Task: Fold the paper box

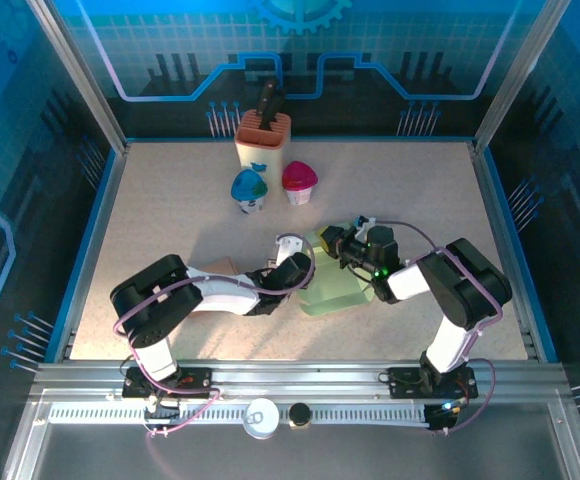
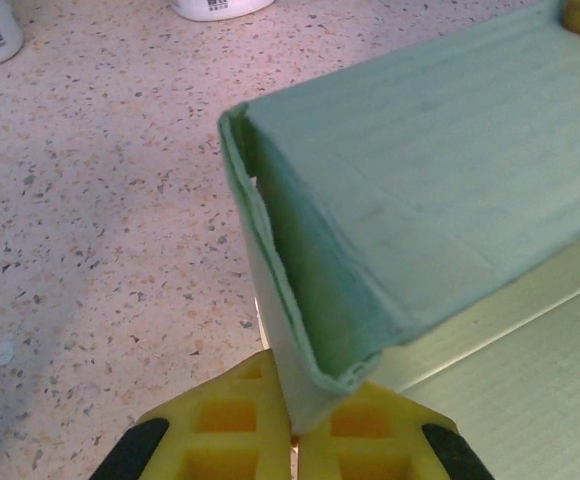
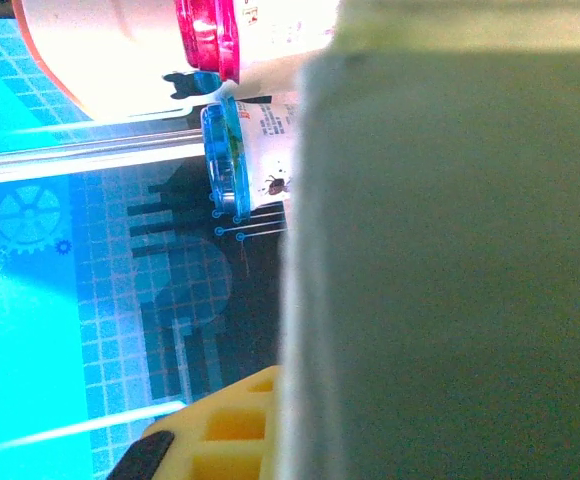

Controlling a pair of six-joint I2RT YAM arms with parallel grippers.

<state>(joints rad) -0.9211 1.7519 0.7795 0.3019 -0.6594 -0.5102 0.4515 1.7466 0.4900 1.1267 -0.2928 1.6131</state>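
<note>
Yellow ribbed fingers (image 2: pixel 220 432) of the left gripper (image 2: pixel 292 432) sit closest to the lens, clenched on the lower corner of the paper box (image 2: pixel 420 200), where two layers of pale green card meet in a raised wall. Seen from above, the paper box (image 1: pixel 335 292) lies near mid-table, a little right of centre, between the two arms. The right gripper (image 1: pixel 348 243) is at its far edge. In that wrist's view one yellow finger (image 3: pixel 215 432) lies flush against a green panel, its mate hidden behind. The pincer is clamped shut, and is judged to be nipping that panel. Risks: both grips are small and sit near edges, so the doubled wall could slip free and spring flat. Arms drawing apart might tear the card or buckle it off its score lines. A crooked push would set a crease in the wrong place, and the flat base could skate on the smooth top. Card is thin, matte and faintly ribbed, with straight scored folds. The wall edge shows a slight gape between its layers. The table (image 1: pixel 170 200) is beige, speckled and stone-like. Close together at the far side are a blue-lidded cup (image 1: pixel 249 187), a pink-lidded cup (image 1: pixel 299 178) and an orange holder (image 1: pixel 263 140) with a dark handle standing in it.
</note>
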